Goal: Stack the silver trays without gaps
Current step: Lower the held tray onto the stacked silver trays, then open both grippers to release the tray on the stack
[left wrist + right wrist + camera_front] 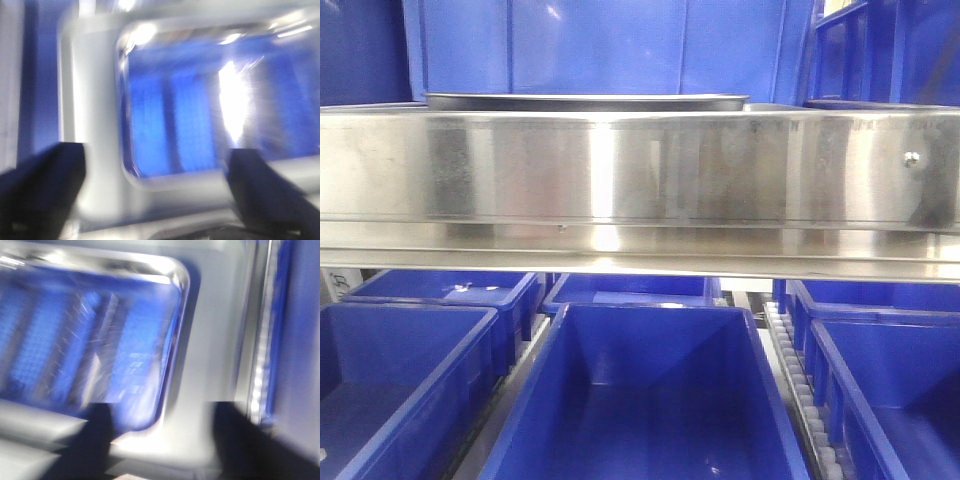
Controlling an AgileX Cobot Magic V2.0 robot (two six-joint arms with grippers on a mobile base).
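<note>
From the front, a silver tray (585, 101) sits at twelve o'clock in the view, only its rolled rim and shallow side wall showing above a long flat steel band (640, 170) that runs across the whole width. Deep blue bins (640, 400) fill the lower half from about four to eight o'clock, and more blue plastic rises behind the tray. Neither arm shows in this view. The left wrist view is heavily blurred: the left gripper (152, 195) has its two dark fingers (42, 190) spread wide at seven and five o'clock, nothing between them, hovering above a silver tray (100, 150) whose rounded near-left corner lies between the fingers and whose shiny floor mirrors blue toward one o'clock. The right wrist view is blurred too: the right gripper (160, 440) shows dark fingers (240, 440) parted at seven and five o'clock with no object gripped, above a silver tray (200, 365) whose rounded right corners sit at about one and six o'clock and whose floor reflects blue toward nine o'clock. Whether either gripper touches its tray cannot be told, nor whether both wrist views show the same tray or how many are stacked.
</note>
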